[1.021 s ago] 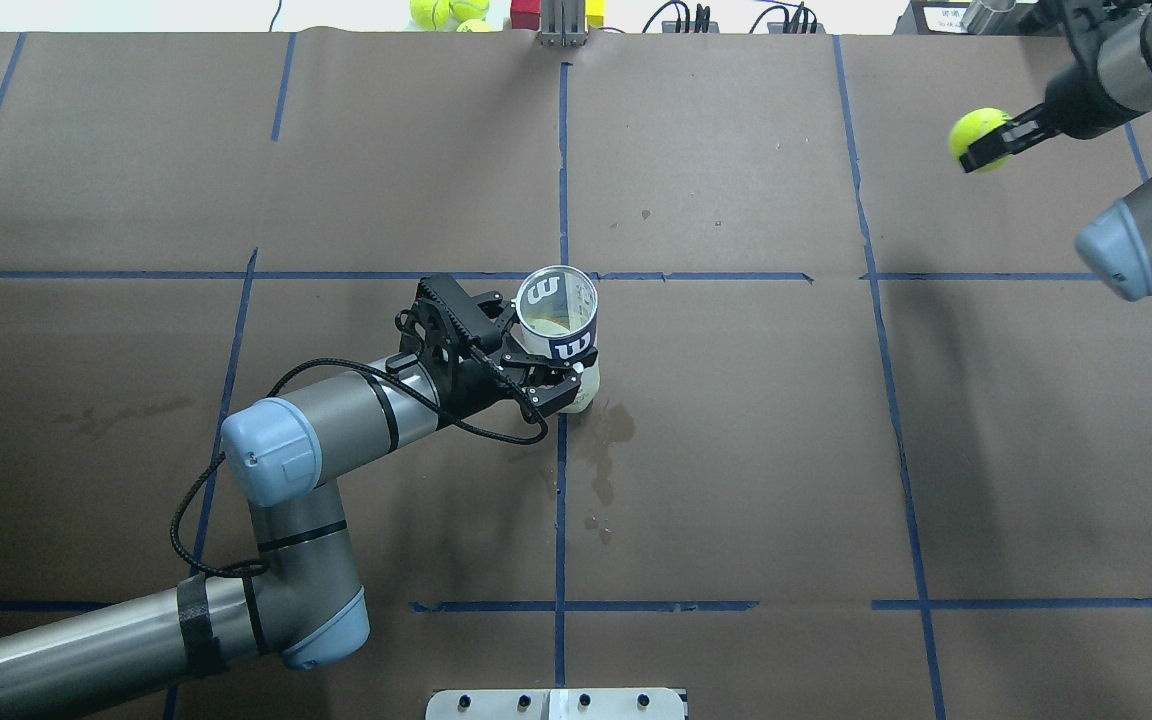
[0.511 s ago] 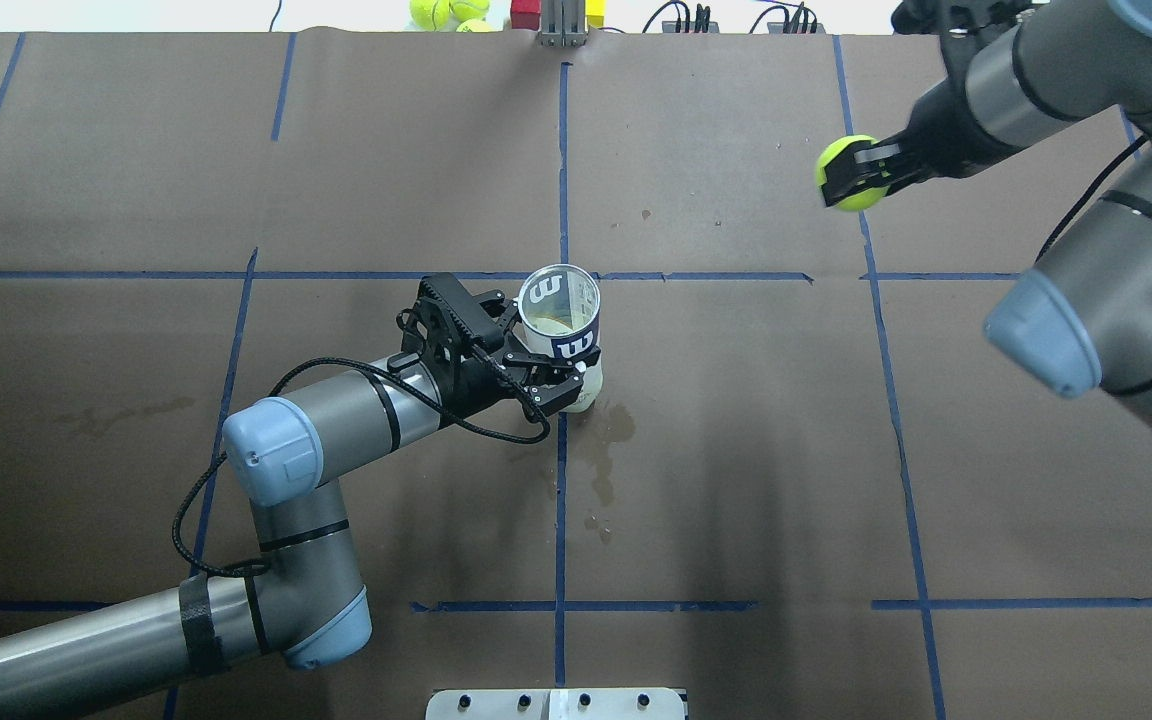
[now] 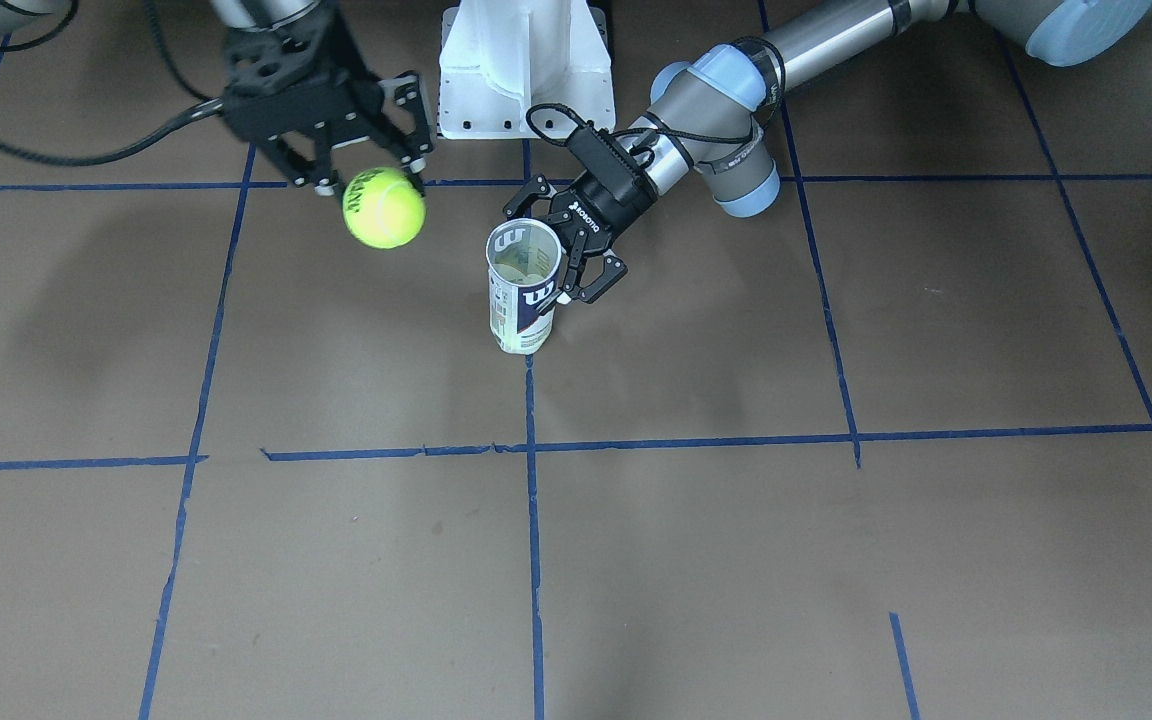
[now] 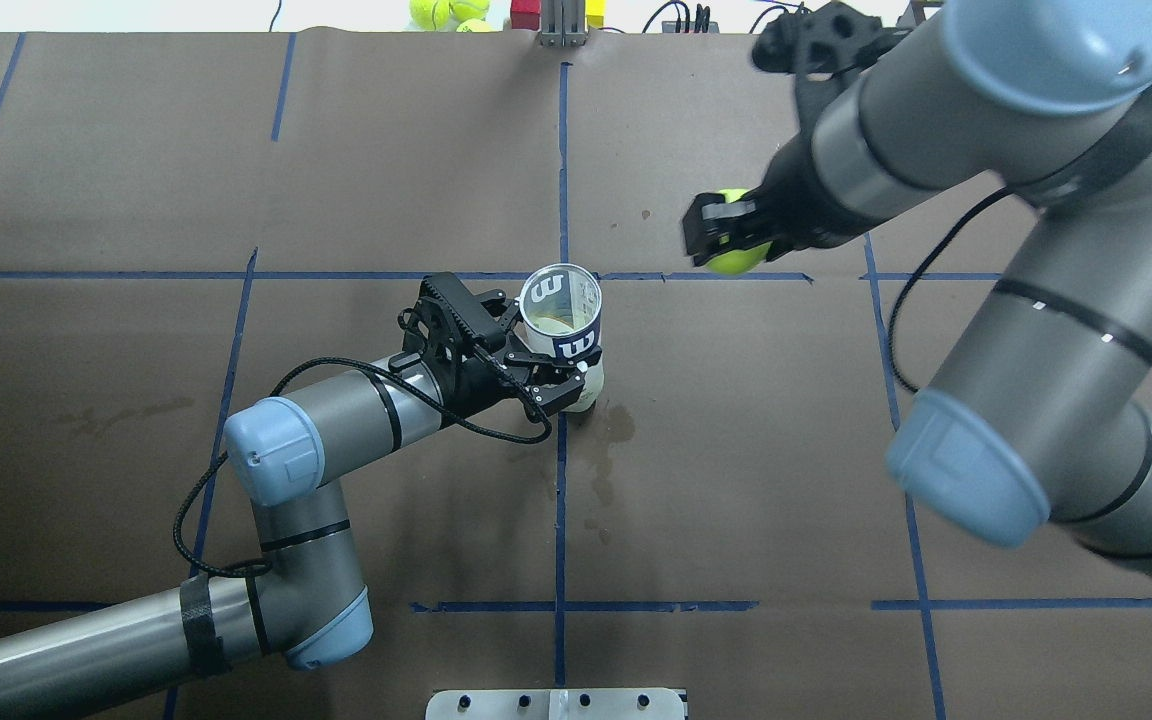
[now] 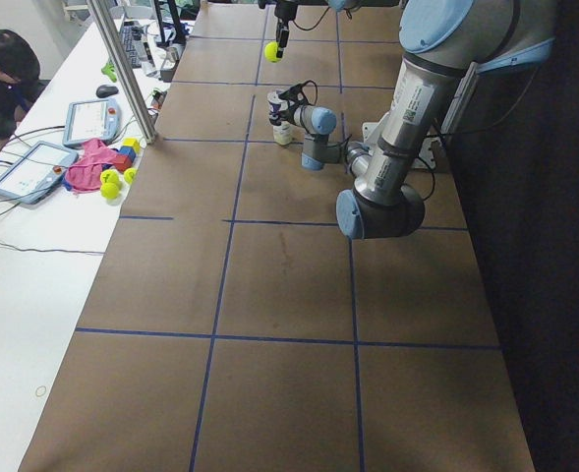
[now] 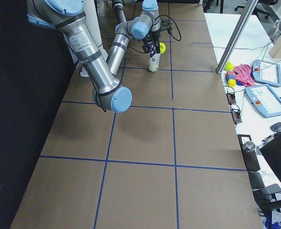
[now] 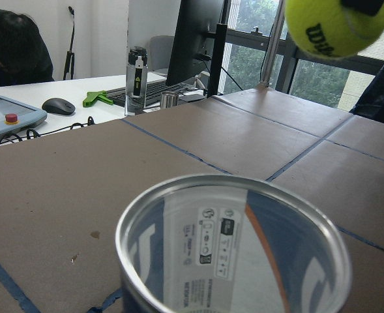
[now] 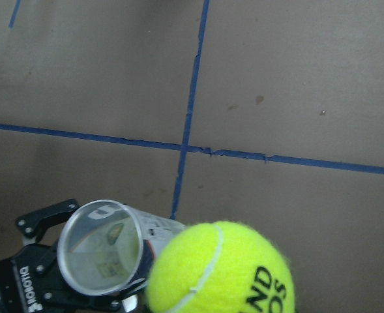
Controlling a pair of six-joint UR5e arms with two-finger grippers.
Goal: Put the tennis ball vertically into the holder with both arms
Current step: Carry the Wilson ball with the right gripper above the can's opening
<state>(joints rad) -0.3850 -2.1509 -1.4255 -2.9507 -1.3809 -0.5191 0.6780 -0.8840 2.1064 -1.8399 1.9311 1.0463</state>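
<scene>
The holder (image 4: 563, 318), a clear can with a navy W label, stands upright near the table's middle with its open mouth up. My left gripper (image 4: 543, 352) is shut on the holder's side, also seen across the table (image 3: 568, 248). A yellow-green tennis ball (image 4: 739, 258) hangs in the air to the right of and beyond the holder, with my right gripper (image 4: 724, 238) shut on it. In the front view the ball (image 3: 383, 207) is to the left of the holder (image 3: 523, 292). From the right wrist, the ball (image 8: 221, 270) sits beside the holder's mouth (image 8: 102, 248), not over it.
Brown paper with blue tape lines covers the table (image 4: 736, 450). Loose tennis balls (image 4: 446, 12) and coloured blocks (image 4: 526, 12) lie past the far edge. The white pedestal (image 3: 526, 60) stands at the robot's base. A dark stain (image 4: 604, 440) marks the paper. A person (image 5: 4, 79) sits at the side desk.
My right arm has swung left from the table's far right corner, carrying the ball close to the holder. The left arm and the holder have stayed put.
</scene>
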